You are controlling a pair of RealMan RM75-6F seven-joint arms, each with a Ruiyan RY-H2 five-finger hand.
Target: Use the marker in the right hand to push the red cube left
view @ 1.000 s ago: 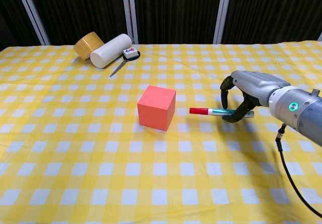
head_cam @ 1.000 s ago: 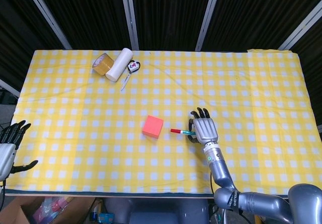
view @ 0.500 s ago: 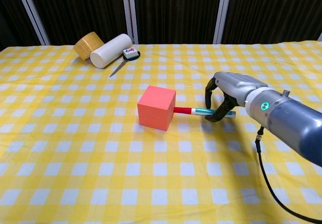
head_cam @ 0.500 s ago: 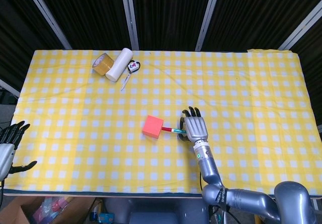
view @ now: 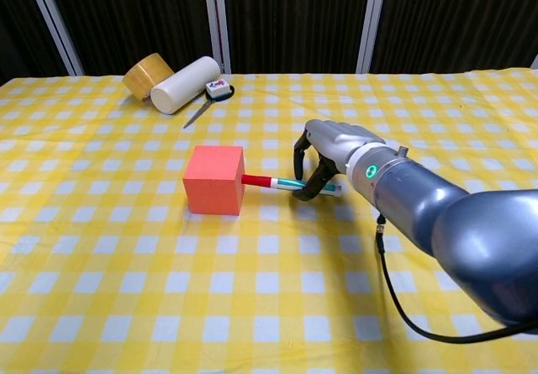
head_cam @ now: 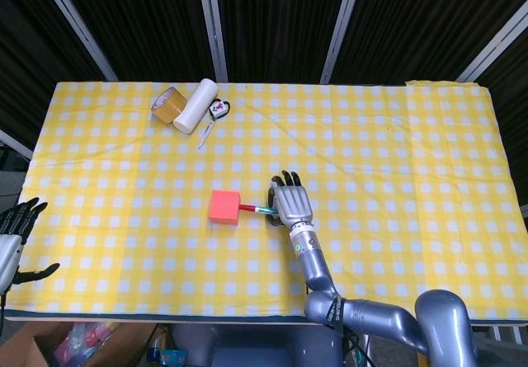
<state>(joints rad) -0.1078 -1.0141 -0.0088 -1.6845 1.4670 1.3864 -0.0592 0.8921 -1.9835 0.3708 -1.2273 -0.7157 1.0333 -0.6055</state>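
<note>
The red cube (head_cam: 224, 207) (view: 214, 179) sits on the yellow checked tablecloth, left of the table's middle. My right hand (head_cam: 291, 205) (view: 328, 151) is just to its right and grips a marker (head_cam: 255, 210) (view: 276, 182) with a red cap and teal body. The marker lies almost level, its red tip touching the cube's right face. My left hand (head_cam: 15, 239) hangs open beyond the table's left front corner, fingers spread, holding nothing; it does not appear in the chest view.
At the back left lie a roll of tan tape (head_cam: 168, 104) (view: 147, 75), a white cylinder (head_cam: 195, 105) (view: 184, 84), a small white block (head_cam: 219, 108) (view: 219, 90) and a thin pointed tool (head_cam: 205, 135) (view: 198, 113). A cardboard box (head_cam: 45, 346) stands below the table's front left edge.
My right hand has moved left with the marker. The marker tip reached the cube and pushed it leftward across the cloth. The left hand has stayed put.
</note>
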